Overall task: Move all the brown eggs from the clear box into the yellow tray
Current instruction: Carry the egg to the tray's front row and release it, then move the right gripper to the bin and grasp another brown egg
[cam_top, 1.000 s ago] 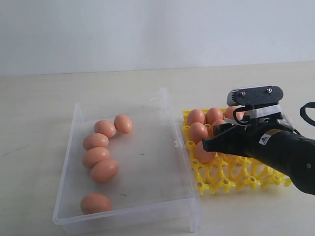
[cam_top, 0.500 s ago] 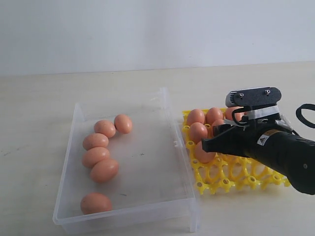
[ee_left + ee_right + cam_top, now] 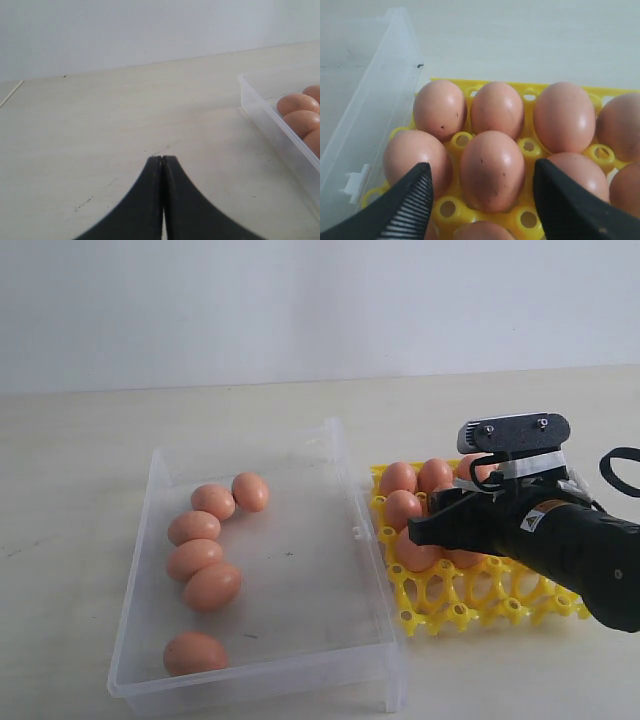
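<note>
**Right gripper (image 3: 482, 169) spread around an egg seated in the tray**

Its jaws stand apart, one on each side of a brown egg (image 3: 492, 170), with a gap between each jaw and the shell. That egg sits in a cup of the yellow tray (image 3: 470, 605), and more brown eggs (image 3: 497, 107) fill the cups around it.

Just beside the tray lies the clear box (image 3: 300, 550). It holds six more eggs along its far side from the tray: five in a loose line and one alone near a front corner.

Both rest on a pale surface (image 3: 100, 440). The left gripper (image 3: 162, 160) is closed, tips pressed together, over bare surface next to the box's outer wall.
</note>
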Controlling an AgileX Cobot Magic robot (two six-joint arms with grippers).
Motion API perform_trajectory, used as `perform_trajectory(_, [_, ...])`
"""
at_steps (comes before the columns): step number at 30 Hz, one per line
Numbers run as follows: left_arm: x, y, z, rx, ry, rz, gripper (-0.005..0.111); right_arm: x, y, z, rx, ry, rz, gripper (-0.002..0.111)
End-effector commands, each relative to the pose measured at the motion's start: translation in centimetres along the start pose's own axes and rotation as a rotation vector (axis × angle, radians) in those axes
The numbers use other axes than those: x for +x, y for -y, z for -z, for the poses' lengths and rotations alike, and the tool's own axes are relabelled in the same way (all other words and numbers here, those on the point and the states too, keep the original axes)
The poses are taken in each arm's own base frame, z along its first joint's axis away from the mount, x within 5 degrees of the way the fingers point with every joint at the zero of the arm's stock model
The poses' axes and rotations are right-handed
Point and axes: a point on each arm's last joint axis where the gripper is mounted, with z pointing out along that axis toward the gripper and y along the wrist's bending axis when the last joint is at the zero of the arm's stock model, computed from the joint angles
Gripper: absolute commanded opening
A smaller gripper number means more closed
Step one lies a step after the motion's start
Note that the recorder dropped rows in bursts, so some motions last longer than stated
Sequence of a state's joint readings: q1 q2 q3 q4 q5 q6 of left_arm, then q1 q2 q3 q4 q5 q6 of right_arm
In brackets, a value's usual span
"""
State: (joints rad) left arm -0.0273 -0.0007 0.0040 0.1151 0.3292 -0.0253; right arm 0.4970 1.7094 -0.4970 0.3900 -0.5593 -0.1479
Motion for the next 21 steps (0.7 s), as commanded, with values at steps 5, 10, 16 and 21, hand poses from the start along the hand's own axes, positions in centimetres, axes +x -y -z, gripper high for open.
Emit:
perform_trajectory(5, [-0.2,0.0,0.0,0.001,0.017,0.005,0.0,-2.2,-0.9,0.3,-0.061,-0.033,-0.011,0.058])
perform_trajectory(10, [-0.2,0.0,0.0,0.001,0.017,0.005,0.0,-5.8,-4.0,1.0,-0.204,-0.194,0.067,0.051])
perform_trajectory(16, [-0.2,0.0,0.0,0.001,0.017,0.005,0.0,-9.7,-8.7,2.3,-0.355,-0.294,0.2,0.017])
perform_trajectory(21, [-0.2,0.0,0.0,0.001,0.017,0.005,0.0,-11.6,-11.1,1.0,-0.401,-0.255,0.267,0.0])
